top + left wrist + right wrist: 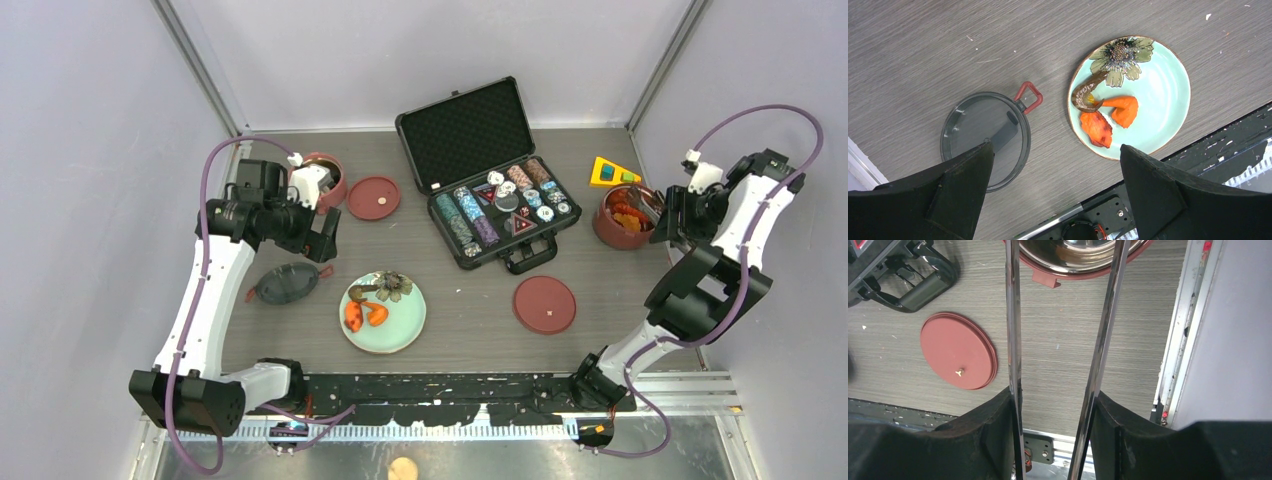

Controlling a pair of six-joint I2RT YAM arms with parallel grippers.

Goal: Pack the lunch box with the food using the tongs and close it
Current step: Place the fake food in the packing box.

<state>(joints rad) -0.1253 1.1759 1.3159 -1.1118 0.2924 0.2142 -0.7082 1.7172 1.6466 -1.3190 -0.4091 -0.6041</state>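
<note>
The right gripper clamps the silver tongs, their arms running up to the steel-lined lunch box tier at the frame's top. The left gripper gapes wide above the dark top lid, lower left, and the green plate, upper right, carrying orange shrimp pieces and a sausage.

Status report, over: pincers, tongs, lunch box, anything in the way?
Left pincer open, empty, over table between top lid and plate. Right pincer shut on tongs, over right bowl. Three food pieces on plate. Poker chip case between plate and bowl.
</note>
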